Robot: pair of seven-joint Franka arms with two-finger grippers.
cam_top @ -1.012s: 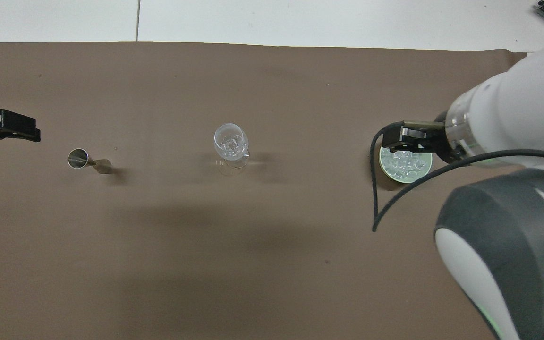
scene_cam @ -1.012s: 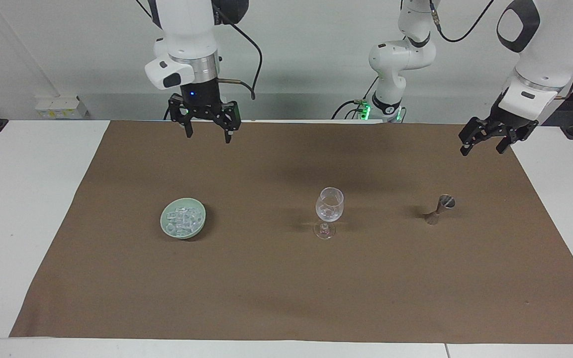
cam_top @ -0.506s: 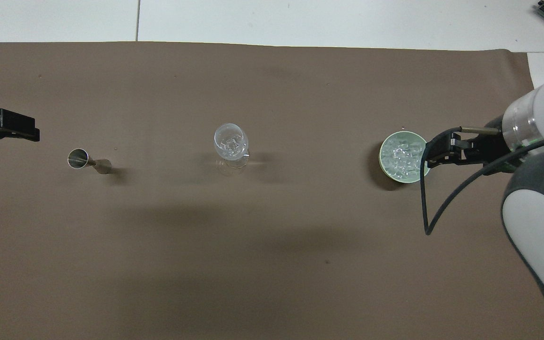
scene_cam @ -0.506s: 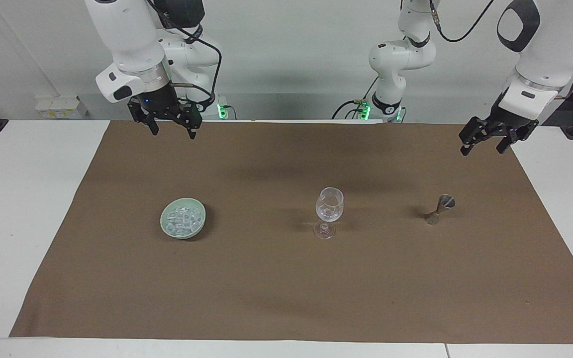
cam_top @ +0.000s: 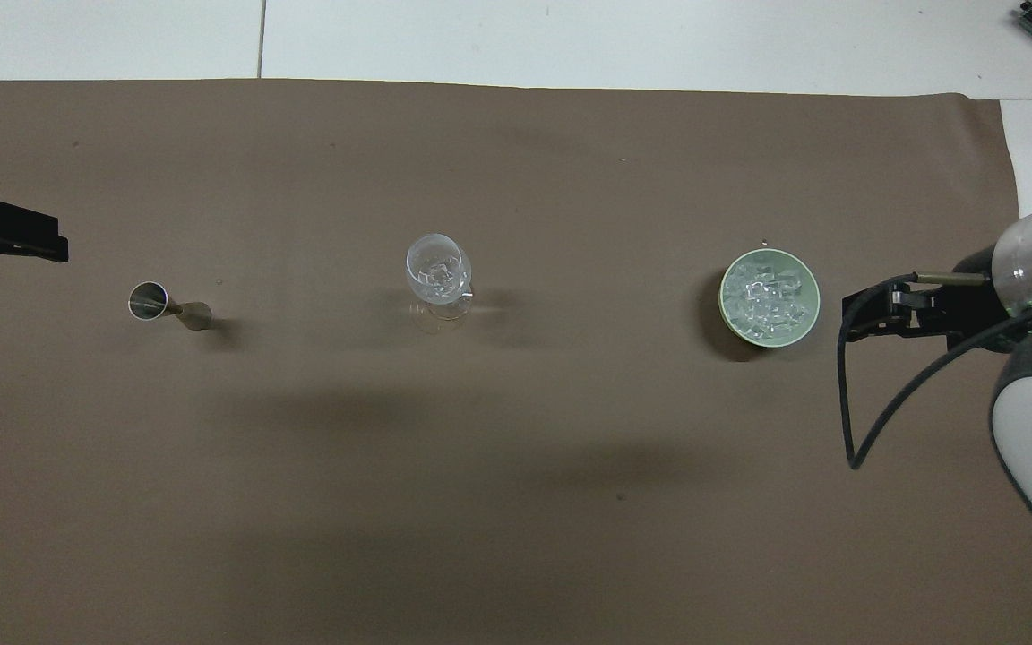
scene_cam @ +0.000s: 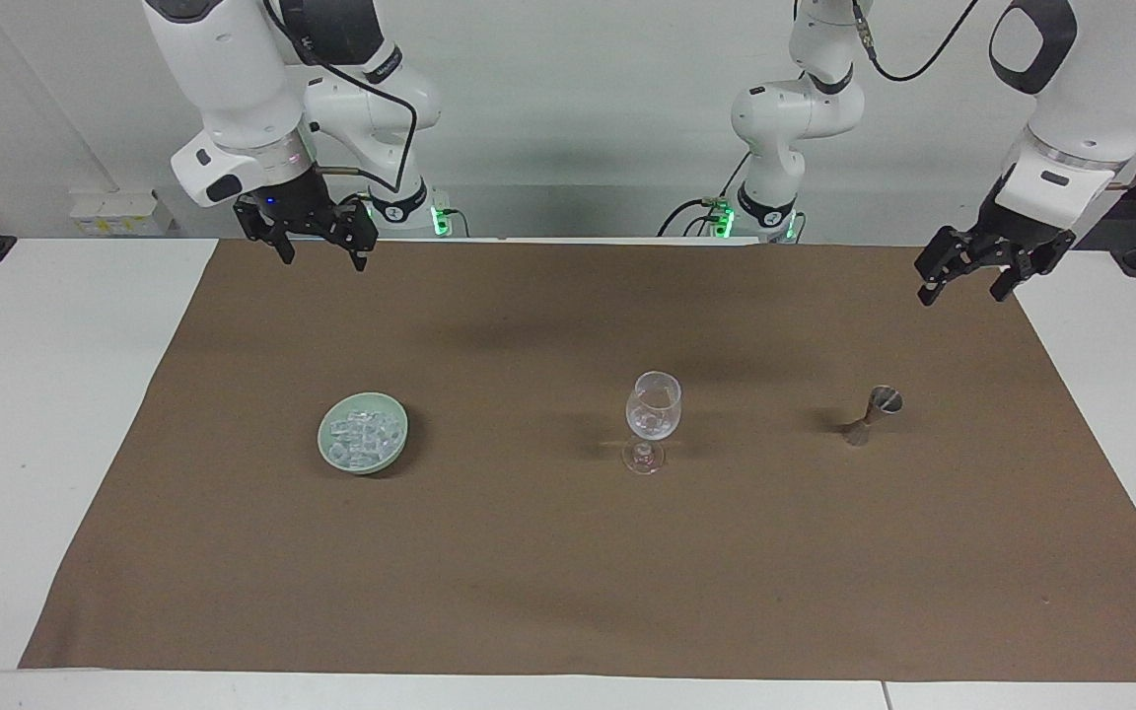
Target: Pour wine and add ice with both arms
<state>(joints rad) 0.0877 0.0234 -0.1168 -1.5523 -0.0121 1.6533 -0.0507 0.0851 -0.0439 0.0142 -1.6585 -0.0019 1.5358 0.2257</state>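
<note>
With ice [scene_cam: 647, 422] already in the wine glass [scene_cam: 652, 404] mid-cloth and more heaped in the green bowl [scene_cam: 400, 434], the task looks nearly finished, as the left gripper [scene_cam: 968, 279] and right gripper [scene_cam: 319, 249] hang spread, empty.

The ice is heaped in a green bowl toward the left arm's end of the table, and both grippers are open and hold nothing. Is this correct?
One detail is wrong. The ice is in the green bowl, but toward the right arm's end; the facing view shows it. The left gripper and right gripper are open and hold nothing.
</note>
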